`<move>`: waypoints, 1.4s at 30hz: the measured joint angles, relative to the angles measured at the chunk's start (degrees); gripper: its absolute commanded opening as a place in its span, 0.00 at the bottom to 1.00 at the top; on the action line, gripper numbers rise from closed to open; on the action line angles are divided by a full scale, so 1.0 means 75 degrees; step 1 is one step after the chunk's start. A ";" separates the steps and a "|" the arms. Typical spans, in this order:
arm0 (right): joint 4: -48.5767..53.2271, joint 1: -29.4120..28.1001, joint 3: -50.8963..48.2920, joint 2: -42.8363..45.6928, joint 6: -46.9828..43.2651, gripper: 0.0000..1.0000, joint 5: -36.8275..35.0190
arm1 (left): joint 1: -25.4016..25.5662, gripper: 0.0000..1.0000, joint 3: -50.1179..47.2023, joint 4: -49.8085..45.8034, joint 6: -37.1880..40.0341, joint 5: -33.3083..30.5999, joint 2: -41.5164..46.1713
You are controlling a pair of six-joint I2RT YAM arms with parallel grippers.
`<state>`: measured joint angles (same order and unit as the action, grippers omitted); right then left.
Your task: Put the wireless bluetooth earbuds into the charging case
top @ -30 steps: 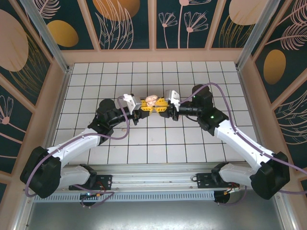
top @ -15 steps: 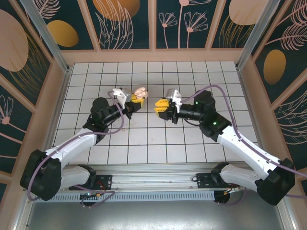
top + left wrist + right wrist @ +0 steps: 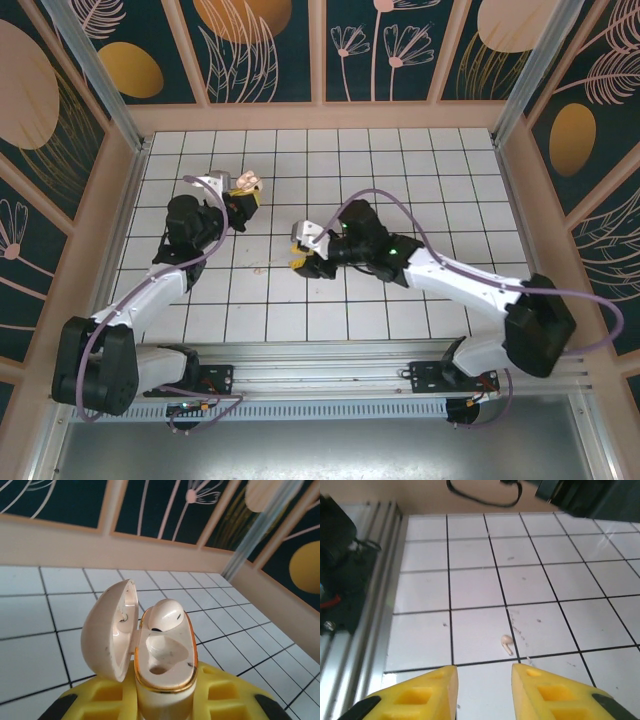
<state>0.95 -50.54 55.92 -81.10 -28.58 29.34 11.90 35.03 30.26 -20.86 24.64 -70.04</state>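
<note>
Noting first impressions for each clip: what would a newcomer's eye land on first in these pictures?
First, the open charging case, clamped in the left gripper on the left side of the scene, with one earbud seated inside and the place beside it empty. Next, the second earbud, lying loose on a white tile just ahead of the right gripper, whose jaws stand open with nothing between them.

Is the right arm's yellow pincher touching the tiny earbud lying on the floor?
Apart. In the right wrist view the right gripper is open and sits short of the earbud, with bare white tile showing between them.
</note>
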 measured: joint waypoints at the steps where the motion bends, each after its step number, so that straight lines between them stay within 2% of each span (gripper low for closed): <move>1: 0.0175 -0.0026 0.0227 -0.0303 -0.0274 0.35 -0.0032 | -0.0082 0.16 -0.0023 -0.0050 -0.0114 -0.0020 -0.0035; 13: 0.1291 -0.0399 0.2328 -0.3348 -0.2480 0.38 -0.0009 | -0.1180 0.15 -0.0373 -0.0510 -0.0889 -0.0195 -0.0221; 22: 0.1515 -0.0411 0.3558 -0.4884 -0.2981 0.38 0.0163 | -0.1303 0.15 -0.0627 -0.0519 -0.1067 -0.0358 -0.0265; 42: 0.1629 -0.0402 0.4701 -0.6359 -0.3005 0.38 0.0490 | -0.1303 0.15 -0.0673 -0.0469 -0.1087 -0.0562 -0.0271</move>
<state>13.17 -53.56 91.18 -128.79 -51.11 33.01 2.13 29.98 26.74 -29.02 20.43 -72.07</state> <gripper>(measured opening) 0.381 0.197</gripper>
